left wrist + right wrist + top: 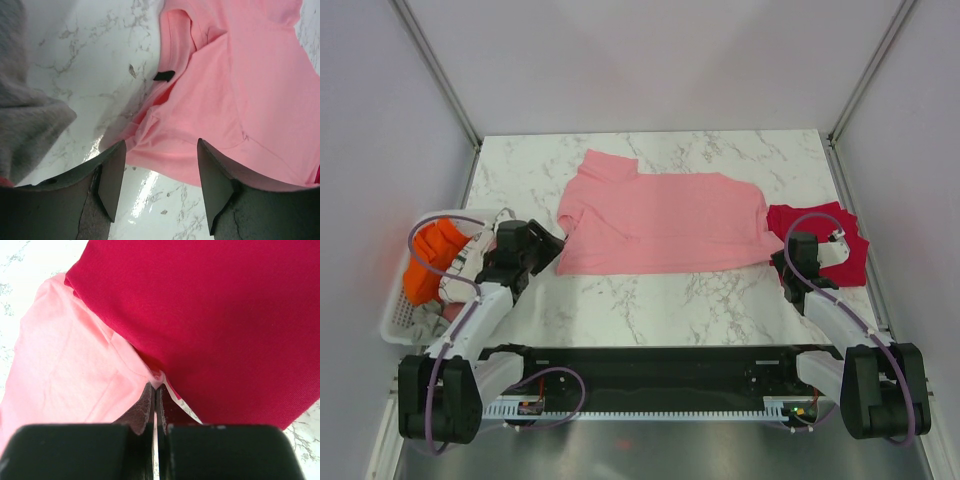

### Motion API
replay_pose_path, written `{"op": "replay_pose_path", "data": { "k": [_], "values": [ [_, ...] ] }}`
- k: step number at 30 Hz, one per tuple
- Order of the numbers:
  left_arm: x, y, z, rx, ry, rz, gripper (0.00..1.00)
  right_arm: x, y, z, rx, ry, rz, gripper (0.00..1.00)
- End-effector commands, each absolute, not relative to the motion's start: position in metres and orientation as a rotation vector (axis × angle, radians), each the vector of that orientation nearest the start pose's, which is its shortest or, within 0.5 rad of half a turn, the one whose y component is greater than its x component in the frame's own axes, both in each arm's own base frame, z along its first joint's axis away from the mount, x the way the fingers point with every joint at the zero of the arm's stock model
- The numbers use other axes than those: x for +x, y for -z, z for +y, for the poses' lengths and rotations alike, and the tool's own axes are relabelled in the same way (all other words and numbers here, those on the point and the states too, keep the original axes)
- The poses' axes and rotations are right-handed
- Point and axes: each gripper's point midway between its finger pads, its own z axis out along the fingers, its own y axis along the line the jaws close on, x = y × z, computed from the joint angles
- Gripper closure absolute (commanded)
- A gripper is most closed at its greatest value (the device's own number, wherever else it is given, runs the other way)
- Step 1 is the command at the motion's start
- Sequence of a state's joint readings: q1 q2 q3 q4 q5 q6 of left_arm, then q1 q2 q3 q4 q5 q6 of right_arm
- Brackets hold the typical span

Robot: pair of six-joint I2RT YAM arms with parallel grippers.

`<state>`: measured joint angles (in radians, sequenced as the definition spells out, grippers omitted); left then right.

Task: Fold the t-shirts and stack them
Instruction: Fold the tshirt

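The light pink t-shirt [660,225] lies spread across the middle of the marble table, its bottom half folded up. Its collar end is bunched just ahead of my left gripper [161,144], which is open with the shirt's edge and bare table showing between its fingers. In the top view that gripper [552,248] sits at the shirt's lower left corner. The crimson red t-shirt [820,218] lies folded at the right. My right gripper [157,385] is shut on the pink t-shirt's right corner [65,370], beside the red cloth [225,315].
A white basket [395,310] holding orange cloth [430,260] stands at the table's left edge, beside the left arm. Grey cloth [30,115] shows at the left of the left wrist view. White walls enclose the table.
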<state>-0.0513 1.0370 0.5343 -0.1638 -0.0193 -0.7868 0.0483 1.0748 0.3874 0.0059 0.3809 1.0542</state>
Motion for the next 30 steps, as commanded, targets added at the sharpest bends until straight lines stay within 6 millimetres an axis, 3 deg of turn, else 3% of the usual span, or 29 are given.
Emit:
{"op": "replay_pose_path", "data": {
  "k": [1, 2, 5, 14, 30],
  "values": [
    [0.302, -0.107, -0.058, -0.756, 0.431, 2.115, 0.35, 0.306, -0.066, -0.02, 1.24, -0.179, 1.801, 1.0],
    [0.297, -0.105, -0.072, -0.719, 0.449, 2.137, 0.35, 0.305, -0.065, -0.021, 1.245, -0.178, 1.8, 1.0],
    [0.286, -0.093, -0.086, -0.726, 0.454, 2.164, 0.36, 0.306, -0.064, -0.02, 1.248, -0.181, 1.805, 1.0],
    [0.279, -0.046, -0.078, -0.887, 0.373, 2.212, 0.43, 0.306, -0.065, -0.018, 1.251, -0.194, 1.804, 1.0],
    [0.294, -0.017, -0.069, -1.137, 0.32, 2.128, 0.57, 0.306, -0.066, -0.017, 1.253, -0.206, 1.803, 1.0]
  ]
}}
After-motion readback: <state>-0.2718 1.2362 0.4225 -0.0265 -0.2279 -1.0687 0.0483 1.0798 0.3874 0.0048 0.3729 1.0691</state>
